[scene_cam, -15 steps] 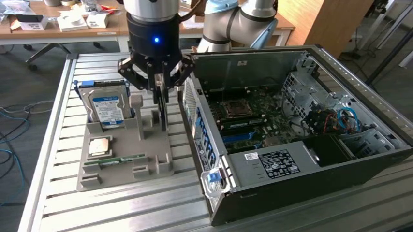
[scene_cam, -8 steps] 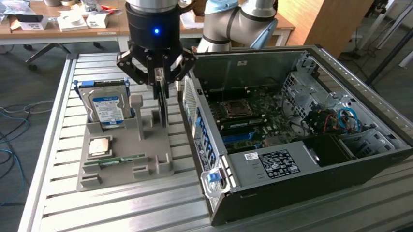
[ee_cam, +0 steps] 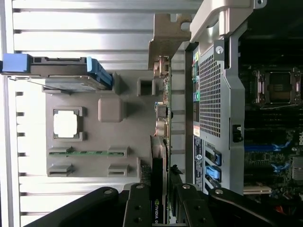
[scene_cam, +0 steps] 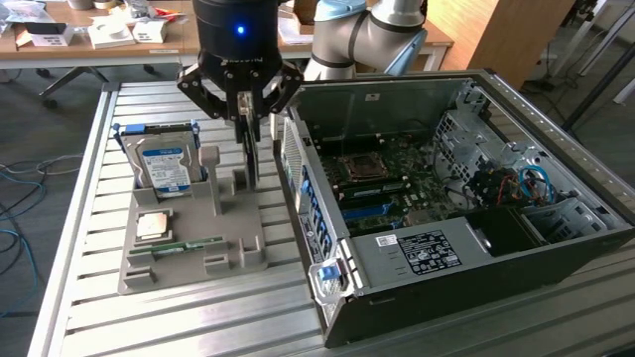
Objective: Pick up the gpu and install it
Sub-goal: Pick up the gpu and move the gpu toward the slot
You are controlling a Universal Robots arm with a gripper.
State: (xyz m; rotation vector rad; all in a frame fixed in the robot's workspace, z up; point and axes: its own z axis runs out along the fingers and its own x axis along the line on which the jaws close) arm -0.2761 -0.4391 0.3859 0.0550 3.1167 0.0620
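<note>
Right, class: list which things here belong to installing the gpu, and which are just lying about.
In the job: gpu, the gripper closed on it, open computer case, motherboard inside.
Just lying about: hard drive, memory stick, processor chip, all in the grey holder.

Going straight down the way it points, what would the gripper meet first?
The gripper straddles the gpu standing on edge, so that first; under the card, the grey holder tray. Depth is hard to judge.

desk (scene_cam: pixel 59 50): wooden, cluttered | floor (scene_cam: pixel 44 111): grey | cables (scene_cam: pixel 22 175): loose | cabinet (scene_cam: pixel 506 30): wood
</note>
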